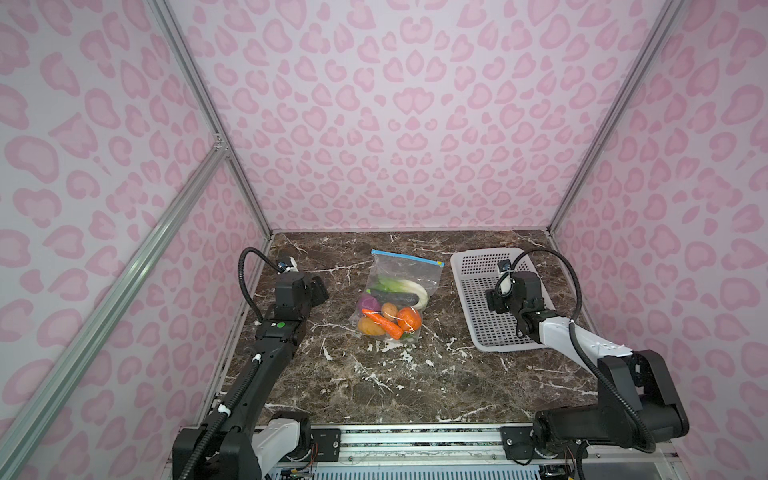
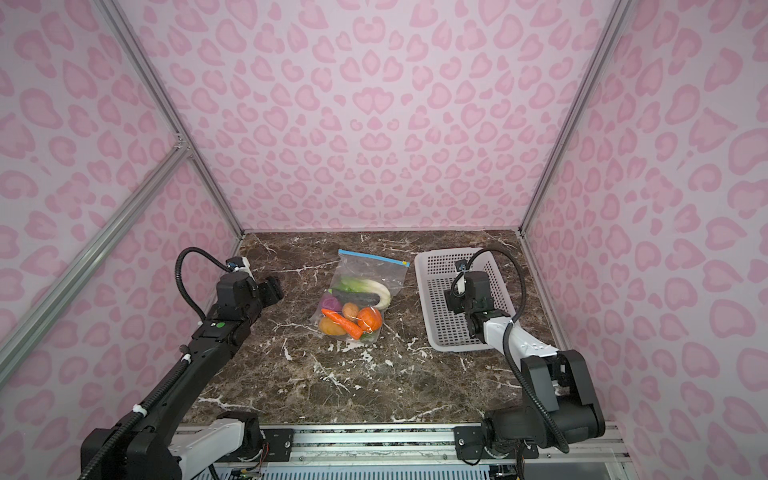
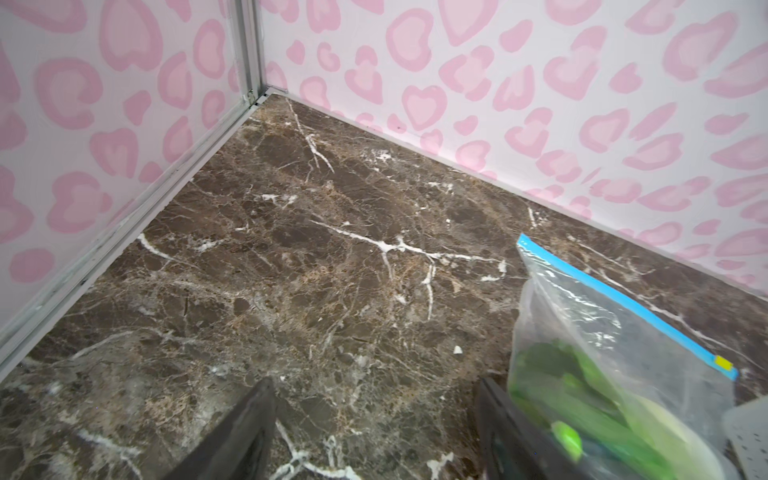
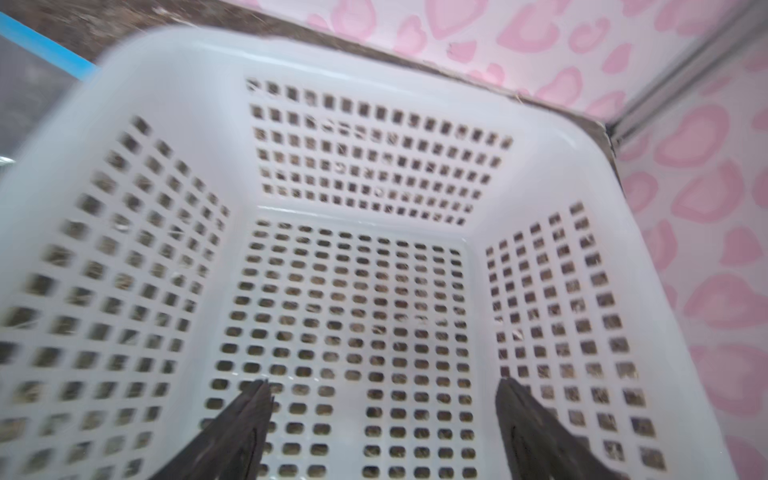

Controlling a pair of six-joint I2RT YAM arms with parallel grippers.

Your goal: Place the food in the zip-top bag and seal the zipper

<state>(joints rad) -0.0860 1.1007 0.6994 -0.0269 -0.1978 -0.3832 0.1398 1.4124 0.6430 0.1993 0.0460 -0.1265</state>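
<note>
Lying on the table (image 1: 374, 374), the zip-top bag (image 1: 409, 274) holds the food (image 1: 390, 318); left tool (image 3: 376, 384) gapes empty beside it; right tool (image 4: 382, 386) — also spread wide, empty — hangs over the white basket (image 1: 482, 262).

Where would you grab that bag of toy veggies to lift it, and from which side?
Probably the zipper edge of the zip-top bag, coming down from above on the back-wall side. That end is thin, empty plastic and looks easy to pinch. The food bulges in the near half and would likely hang below the grip when lifted.
</note>
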